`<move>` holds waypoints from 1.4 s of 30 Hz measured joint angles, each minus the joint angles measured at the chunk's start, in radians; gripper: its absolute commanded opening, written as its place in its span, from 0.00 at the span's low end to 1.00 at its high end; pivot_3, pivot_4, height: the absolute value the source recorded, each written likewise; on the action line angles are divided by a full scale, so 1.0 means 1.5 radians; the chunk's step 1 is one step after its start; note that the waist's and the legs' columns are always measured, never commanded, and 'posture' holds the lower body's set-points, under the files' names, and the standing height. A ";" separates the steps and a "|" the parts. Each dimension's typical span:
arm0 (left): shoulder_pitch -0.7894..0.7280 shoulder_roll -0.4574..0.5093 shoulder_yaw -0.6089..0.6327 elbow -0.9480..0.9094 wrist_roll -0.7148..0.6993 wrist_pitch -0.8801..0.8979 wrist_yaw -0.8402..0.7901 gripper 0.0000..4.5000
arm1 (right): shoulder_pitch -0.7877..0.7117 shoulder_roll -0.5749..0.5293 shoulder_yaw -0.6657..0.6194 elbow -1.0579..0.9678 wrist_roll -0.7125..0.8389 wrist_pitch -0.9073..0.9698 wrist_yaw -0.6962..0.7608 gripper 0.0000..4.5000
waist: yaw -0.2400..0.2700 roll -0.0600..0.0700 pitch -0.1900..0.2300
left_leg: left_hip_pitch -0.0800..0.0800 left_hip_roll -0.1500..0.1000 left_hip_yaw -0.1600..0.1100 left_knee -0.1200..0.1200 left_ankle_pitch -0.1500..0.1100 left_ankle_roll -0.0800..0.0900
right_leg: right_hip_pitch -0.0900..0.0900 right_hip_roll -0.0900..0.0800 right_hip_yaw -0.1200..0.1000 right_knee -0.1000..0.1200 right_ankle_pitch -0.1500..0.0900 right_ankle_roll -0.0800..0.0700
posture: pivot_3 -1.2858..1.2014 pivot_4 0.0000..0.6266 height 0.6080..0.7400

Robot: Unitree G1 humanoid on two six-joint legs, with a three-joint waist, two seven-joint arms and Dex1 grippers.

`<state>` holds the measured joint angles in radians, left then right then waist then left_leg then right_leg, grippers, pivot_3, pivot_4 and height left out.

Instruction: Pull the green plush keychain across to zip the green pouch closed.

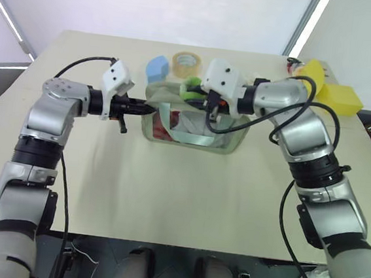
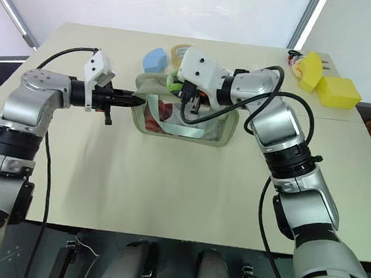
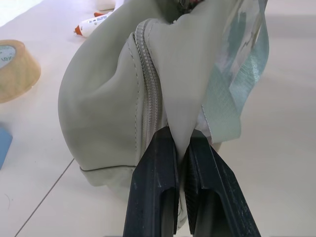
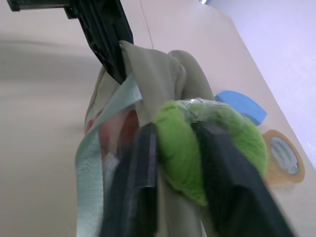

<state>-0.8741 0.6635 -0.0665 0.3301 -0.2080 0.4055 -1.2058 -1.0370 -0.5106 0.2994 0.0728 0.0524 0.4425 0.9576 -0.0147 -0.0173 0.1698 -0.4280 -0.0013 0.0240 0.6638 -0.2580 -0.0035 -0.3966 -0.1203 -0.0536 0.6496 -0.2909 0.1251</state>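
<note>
Upper centre of the head views, we see the green pouch point(image 1: 193, 130) on the table point(image 1: 167, 196). The left gripper point(image 3: 180, 163) is clamped on its end fabric; the left wrist view adds the zipper seam. The right gripper point(image 4: 175, 163) pinches the green plush keychain point(image 4: 207, 143), clearest in its wrist view. Behind sit the tape roll point(image 1: 187, 63) and blue sponge point(image 1: 156, 67).
</note>
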 measured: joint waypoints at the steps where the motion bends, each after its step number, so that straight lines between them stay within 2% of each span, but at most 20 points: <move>1: 0.000 0.000 0.000 0.000 0.000 0.000 0.001 0.00 | 0.000 -0.002 -0.003 0.000 0.001 0.000 0.000 0.00 | 0.000 0.000 0.000 | 0.000 0.000 0.000 0.000 0.000 0.000 | 0.000 0.000 0.000 0.000 0.000 0.000 | 0.52 0.24 1.00; 5: 0.001 -0.004 0.000 -0.001 0.000 0.000 0.006 0.00 | 0.000 -0.034 -0.030 -0.001 0.006 0.012 0.000 0.00 | 0.003 0.000 0.000 | 0.000 0.000 0.000 0.000 0.000 0.000 | 0.000 0.000 0.000 0.000 0.000 0.000 | 0.52 0.24 1.00; 13: 0.000 -0.010 0.000 -0.003 0.000 -0.001 0.006 0.00 | 0.017 -0.178 -0.153 -0.026 -0.013 0.082 -0.070 0.00 | 0.002 0.000 0.000 | 0.000 0.000 0.001 0.000 0.000 0.000 | 0.000 0.000 0.000 0.000 0.000 0.000 | 0.52 0.24 1.00; 16: 0.000 -0.012 -0.001 0.001 0.000 -0.004 0.006 0.00 | 0.091 -0.258 -0.164 -0.047 -0.056 0.077 -0.101 0.00 | 0.003 0.000 0.000 | 0.000 0.000 0.001 0.000 0.000 0.000 | 0.000 0.000 0.000 -0.001 0.000 0.000 | 0.52 0.24 1.00; 20: -0.003 -0.018 -0.012 0.001 0.000 -0.014 0.006 0.00 | 0.221 -0.316 -0.149 -0.065 -0.108 0.060 -0.121 0.00 | 0.002 0.000 0.000 | 0.000 0.000 0.002 0.000 0.000 0.000 | 0.000 0.000 0.000 -0.001 0.000 0.000 | 0.52 0.24 1.00; 24: -0.004 -0.018 -0.015 0.006 0.000 -0.018 0.006 0.00 | 0.295 -0.275 -0.158 -0.085 -0.115 0.087 -0.178 0.00 | 0.000 0.000 0.000 | 0.001 0.000 0.002 0.000 0.000 0.000 | 0.000 0.000 0.001 0.000 0.000 0.000 | 0.52 0.24 1.00; 27: -0.006 -0.018 -0.015 0.016 0.000 -0.021 0.007 0.00 | 0.339 -0.163 -0.162 -0.079 -0.119 0.090 -0.254 0.00 | -0.001 -0.001 -0.001 | 0.001 0.001 0.001 0.000 0.000 0.000 | 0.001 0.001 0.000 -0.001 0.000 0.000 | 0.52 0.24 1.00; 29: -0.007 -0.019 -0.015 0.017 0.001 -0.027 0.008 0.00 | 0.363 -0.051 -0.155 -0.056 -0.105 0.096 -0.300 0.00 | -0.002 0.000 -0.001 | 0.001 0.001 0.001 -0.001 0.000 0.000 | 0.001 0.000 0.001 -0.001 0.000 0.000 | 0.52 0.24 1.00; 31: -0.007 -0.021 -0.016 0.017 0.001 -0.027 0.010 0.00 | 0.369 -0.002 -0.146 -0.047 -0.097 0.093 -0.323 0.00 | -0.001 0.001 0.000 | 0.001 0.001 0.001 0.000 0.000 0.000 | 0.000 0.000 0.001 -0.001 0.000 0.000 | 0.52 0.24 1.00; 33: -0.007 -0.022 -0.017 0.017 0.001 -0.027 0.010 0.00 | 0.362 -0.005 -0.147 -0.041 -0.100 0.085 -0.334 0.00 | 0.001 0.000 0.000 | 0.001 0.001 0.000 0.000 0.000 0.000 | 0.001 0.000 0.001 -0.001 0.000 0.000 | 0.52 0.24 1.00; 38: -0.007 -0.021 -0.017 0.017 0.001 -0.027 0.011 0.00 | 0.363 -0.066 -0.113 0.024 -0.153 -0.019 -0.339 0.00 | 0.000 0.000 0.000 | 0.001 0.000 0.000 0.000 0.000 0.000 | 0.001 0.000 0.001 -0.001 0.000 0.000 | 0.52 0.24 1.00; 42: -0.007 -0.015 -0.017 0.017 0.000 -0.019 0.020 0.36 | 0.357 -0.070 -0.180 0.017 -0.095 0.003 -0.306 0.35 | 0.000 0.001 0.000 | 0.001 0.000 0.000 0.000 0.000 0.000 | 0.001 0.000 0.001 -0.001 0.000 0.000 | 0.52 0.24 1.00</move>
<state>-0.8840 0.6415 -0.0915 0.3554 -0.2074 0.3762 -1.1757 -0.5015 -0.6149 0.0294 0.0984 -0.0894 0.4470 0.4993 -0.0145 -0.0165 0.1694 -0.4264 -0.0006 0.0243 0.6632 -0.2580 -0.0034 -0.3954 -0.1200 -0.0526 0.6487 -0.2909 0.1251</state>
